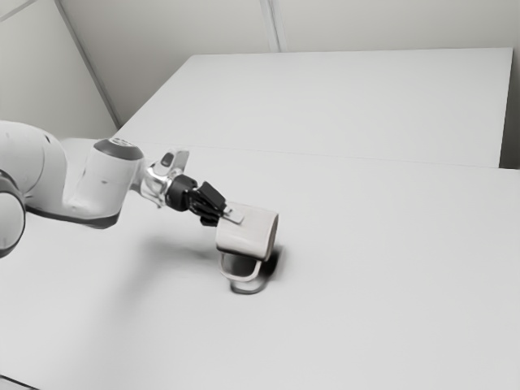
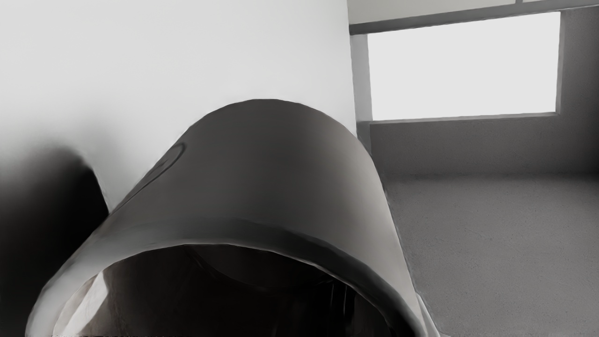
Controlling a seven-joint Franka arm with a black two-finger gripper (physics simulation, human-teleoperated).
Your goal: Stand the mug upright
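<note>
In the exterior view my gripper (image 1: 227, 214) is shut on the pale mug (image 1: 250, 231), with one light fingertip lying on the outside of its wall; the other finger is hidden. The mug lies sideways, its handle (image 1: 241, 268) pointing down toward the table and its body raised above the surface. Whether the handle touches the table I cannot tell. Seen from the hand, the mug (image 2: 281, 178) has its dark open mouth facing the camera and its closed end farther away.
The white table (image 1: 382, 268) spreads around the mug, which casts a dark shadow just below and beside it. Beyond stands another white surface (image 1: 349, 106) near the wall. The wrist view takes in a table edge and a grey floor (image 2: 496, 243).
</note>
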